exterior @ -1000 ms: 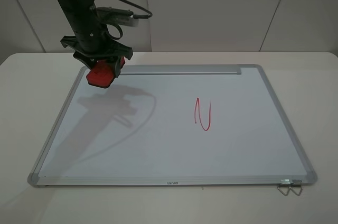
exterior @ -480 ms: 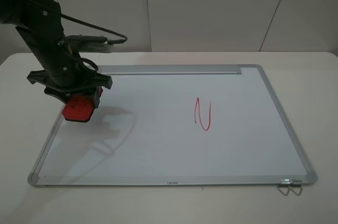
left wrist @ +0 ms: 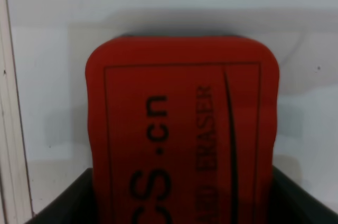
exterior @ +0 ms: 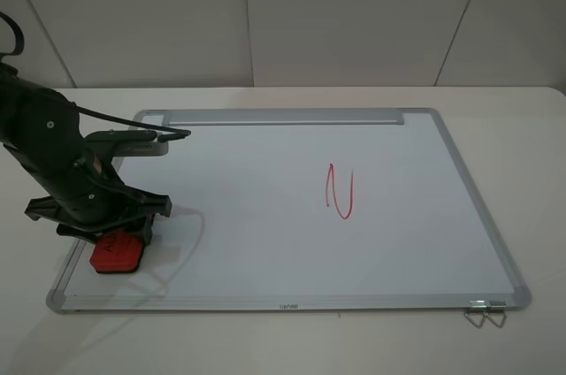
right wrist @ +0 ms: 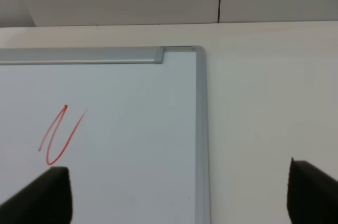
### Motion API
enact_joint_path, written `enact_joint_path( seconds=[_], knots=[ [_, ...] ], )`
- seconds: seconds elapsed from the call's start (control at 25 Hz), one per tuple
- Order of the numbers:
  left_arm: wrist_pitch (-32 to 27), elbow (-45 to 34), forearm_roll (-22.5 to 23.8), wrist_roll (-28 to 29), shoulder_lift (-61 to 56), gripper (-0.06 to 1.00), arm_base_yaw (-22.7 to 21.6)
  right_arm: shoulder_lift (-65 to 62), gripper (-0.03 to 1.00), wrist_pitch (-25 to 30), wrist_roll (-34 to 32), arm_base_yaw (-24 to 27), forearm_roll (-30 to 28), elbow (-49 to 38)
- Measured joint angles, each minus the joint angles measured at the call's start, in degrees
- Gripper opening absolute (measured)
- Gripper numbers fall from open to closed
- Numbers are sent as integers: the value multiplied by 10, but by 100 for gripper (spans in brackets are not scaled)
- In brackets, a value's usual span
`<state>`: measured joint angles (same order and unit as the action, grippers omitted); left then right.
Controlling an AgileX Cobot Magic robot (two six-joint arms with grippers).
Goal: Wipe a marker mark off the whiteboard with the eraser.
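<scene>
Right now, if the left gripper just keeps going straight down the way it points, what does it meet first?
The whiteboard. The left gripper points down, shut on the eraser near the board's front left corner, so the eraser's base meets the white surface first. It may already be touching; depth is unclear.

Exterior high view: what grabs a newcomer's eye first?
The red eraser held in the left pincer, low over the whiteboard at its near-left corner. Then the lone red squiggle right of the board's centre, well away from the eraser.

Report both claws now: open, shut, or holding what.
Left claw: shut on the eraser.
Right claw: open, holding nothing.
</scene>
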<state>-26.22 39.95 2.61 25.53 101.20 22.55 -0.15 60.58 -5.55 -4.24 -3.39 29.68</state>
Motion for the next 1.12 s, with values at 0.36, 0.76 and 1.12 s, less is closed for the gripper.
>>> enact_joint_path(
  seconds=[0.36,0.76,1.12],
  knots=[
    [11,-1,0,-3,-2,75,0,0,72,0,0,0,0,0],
    [-18,-2,-2,-67,-186,77,-14,0,72,0,0,0,0,0],
    [-132,-2,0,-137,-500,77,-28,0,72,0,0,0,0,0]
  ],
)
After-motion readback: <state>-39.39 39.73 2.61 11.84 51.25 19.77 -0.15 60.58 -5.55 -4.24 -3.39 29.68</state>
